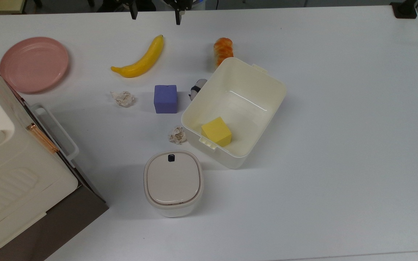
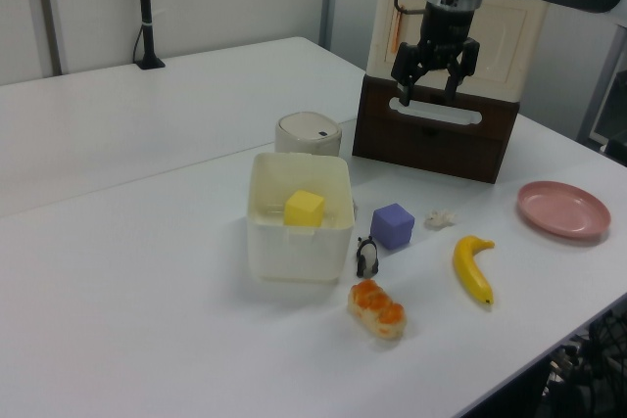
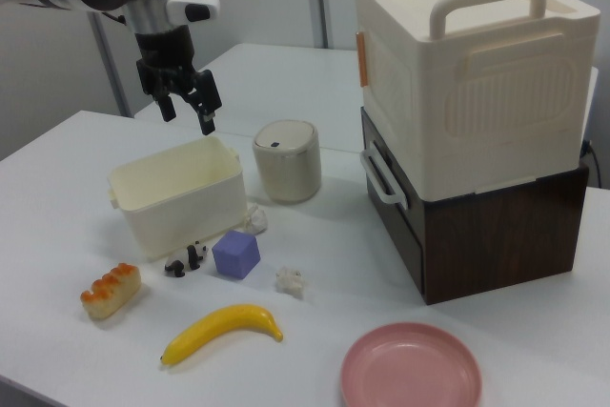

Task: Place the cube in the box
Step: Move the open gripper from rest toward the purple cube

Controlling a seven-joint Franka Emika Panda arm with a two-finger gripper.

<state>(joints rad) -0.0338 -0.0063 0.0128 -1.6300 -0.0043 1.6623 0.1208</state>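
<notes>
Unlabelled cube (image 1: 165, 99), beside box (image 1: 263, 78)

blue-purple cube (image 1: 165, 99), cream-white box (image 1: 263, 84) with a yellow cube (image 1: 216, 131), pink plate (image 1: 34, 63), yellow banana (image 1: 141, 58).

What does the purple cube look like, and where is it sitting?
The cube is a matte blue-purple block with softly rounded edges and plain faces. It sits flat on the white table, outside the cream box, on the box's left in the top view. Nothing touches it: the banana, two crumpled paper scraps and a small panda toy lie nearby but apart. The hand, open, hangs high above the table, away from it.
</notes>
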